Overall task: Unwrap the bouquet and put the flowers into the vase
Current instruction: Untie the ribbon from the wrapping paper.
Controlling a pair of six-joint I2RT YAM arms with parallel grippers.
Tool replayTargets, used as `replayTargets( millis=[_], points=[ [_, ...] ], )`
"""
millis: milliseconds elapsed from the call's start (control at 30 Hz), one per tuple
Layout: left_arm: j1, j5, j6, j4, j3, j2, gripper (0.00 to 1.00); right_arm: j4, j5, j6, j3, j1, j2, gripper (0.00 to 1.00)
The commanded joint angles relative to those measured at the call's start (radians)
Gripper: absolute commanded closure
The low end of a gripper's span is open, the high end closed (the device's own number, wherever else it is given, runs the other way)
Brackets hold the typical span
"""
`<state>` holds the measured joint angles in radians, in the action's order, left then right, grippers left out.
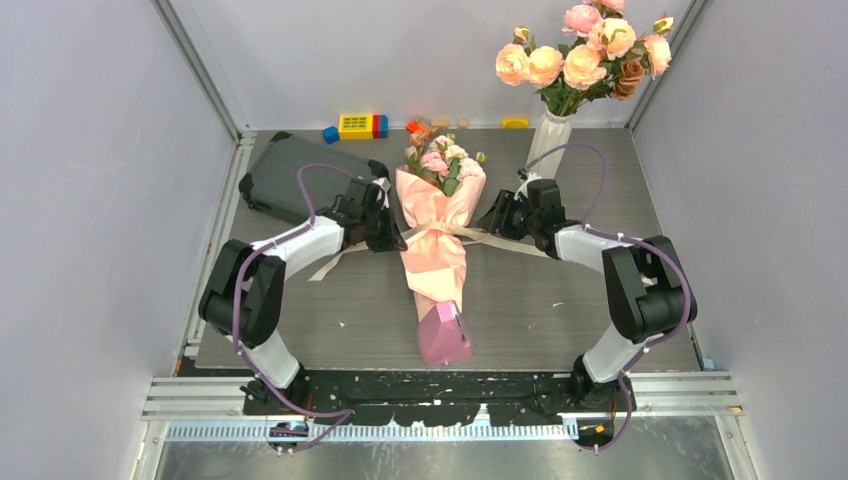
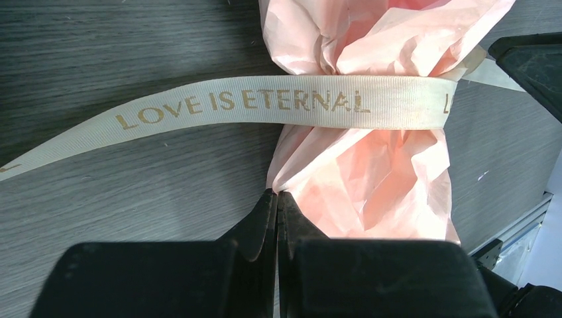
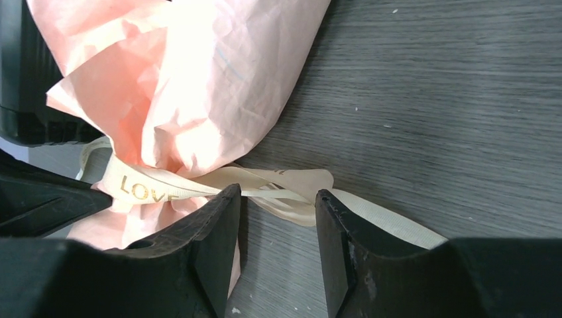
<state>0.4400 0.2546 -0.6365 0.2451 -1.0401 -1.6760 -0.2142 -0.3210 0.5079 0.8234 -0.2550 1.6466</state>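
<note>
The bouquet (image 1: 435, 235) lies lengthwise mid-table in pale pink paper (image 2: 371, 179), its small roses (image 1: 440, 160) pointing to the back. A beige ribbon (image 2: 278, 101) printed "LOVE IS ETERNAL" circles its waist, and the ends trail out to both sides. My left gripper (image 2: 278, 193) is shut, with its tips pinching the paper's left edge just below the ribbon. My right gripper (image 3: 277, 193) stands open on the bouquet's right side. A slack ribbon loop (image 3: 291, 182) lies across the table just past its fingertips. The ribbed white vase (image 1: 550, 135) stands at the back right.
A peach-orange rose cluster (image 1: 585, 50) fills the vase. A solid pink wedge (image 1: 443, 335) sits at the bouquet's near end. A dark grey case (image 1: 300, 175) lies at the back left behind my left arm. Toy blocks (image 1: 360, 125) line the back edge.
</note>
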Motion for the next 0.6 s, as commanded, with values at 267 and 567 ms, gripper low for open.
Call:
replayTargets(
  millis=[267, 567],
  points=[
    [-0.007, 0.006, 0.026, 0.011, -0.016, 0.044, 1.0, 0.072, 0.042, -0.037, 0.083, 0.004, 0.064, 0.48],
    [-0.007, 0.004, 0.029, 0.011, -0.012, 0.044, 1.0, 0.038, -0.018, -0.004, 0.085, 0.002, 0.084, 0.74]
  ],
)
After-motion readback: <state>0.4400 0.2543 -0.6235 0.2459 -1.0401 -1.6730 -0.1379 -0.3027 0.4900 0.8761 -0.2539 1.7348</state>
